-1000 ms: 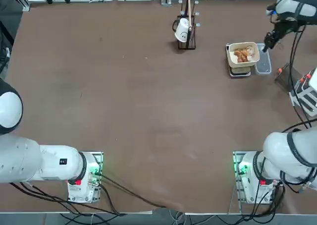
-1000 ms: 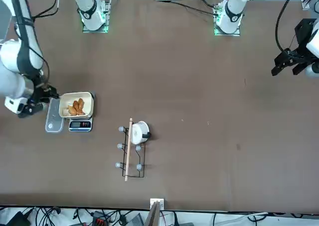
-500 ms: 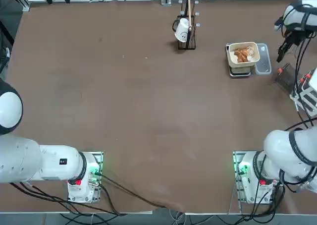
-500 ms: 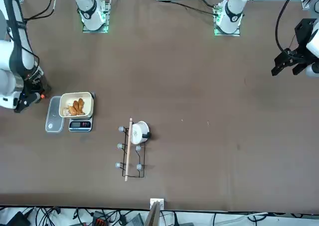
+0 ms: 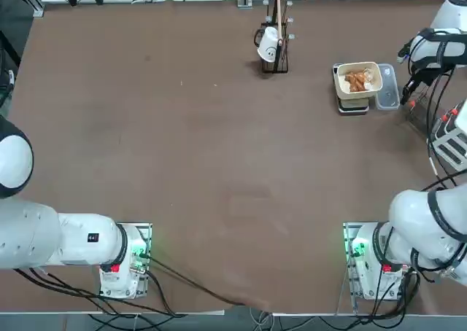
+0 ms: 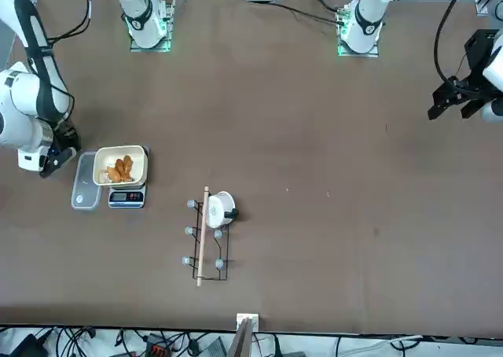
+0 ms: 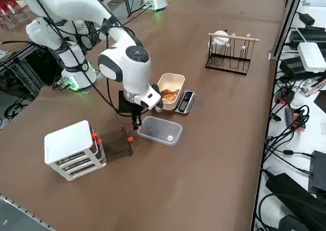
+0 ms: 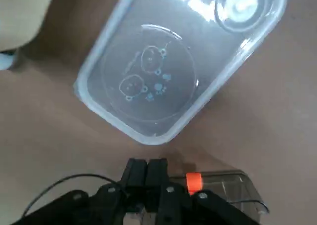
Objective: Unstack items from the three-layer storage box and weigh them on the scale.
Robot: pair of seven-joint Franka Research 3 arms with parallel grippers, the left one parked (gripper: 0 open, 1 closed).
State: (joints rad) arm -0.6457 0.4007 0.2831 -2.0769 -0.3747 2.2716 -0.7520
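Observation:
The scale stands at the table's far right with its cream tray on top. Several orange-brown items and one whitish lump lie in the tray. Beside the scale lies a clear rounded panel. The white three-layer storage box stands further to the robot's right, with a dark clear drawer carrying orange clips out in front of it. My right gripper hangs low between the panel and the drawer, shut and holding nothing.
A black rack with a white cup and a wooden rod stands at the far middle of the table. Cables trail beside the storage box at the table's right edge.
My right gripper left the side of the cream tray, swung out toward the storage box, then dropped between the clear panel and the drawer. The tray's contents look the same.

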